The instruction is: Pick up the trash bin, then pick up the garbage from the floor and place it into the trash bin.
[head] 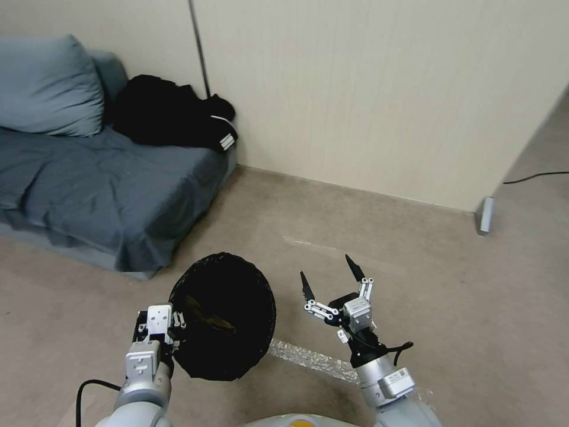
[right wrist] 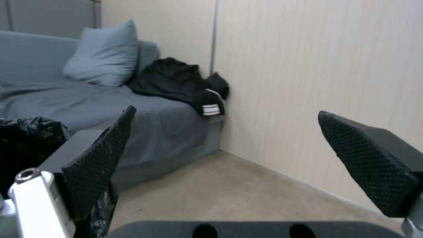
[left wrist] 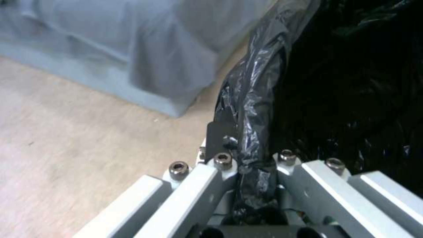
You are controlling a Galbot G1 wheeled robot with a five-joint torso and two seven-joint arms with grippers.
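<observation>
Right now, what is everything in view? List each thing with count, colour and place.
trash bin: one, black bag lining, tilted mouth toward the camera, held at its rim
item inside bin: one, tan, unclear what
sofa: one, grey-blue, by the wall
pillow: one, grey-blue, on the sofa
clothing pile: one, black, sofa's wall end
cable: one, black, on the floor
left gripper: clamped on the bin's rim
right gripper: open, beside the bin

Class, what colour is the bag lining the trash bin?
Black, clearest in the head view: bag in the trash bin.
</observation>
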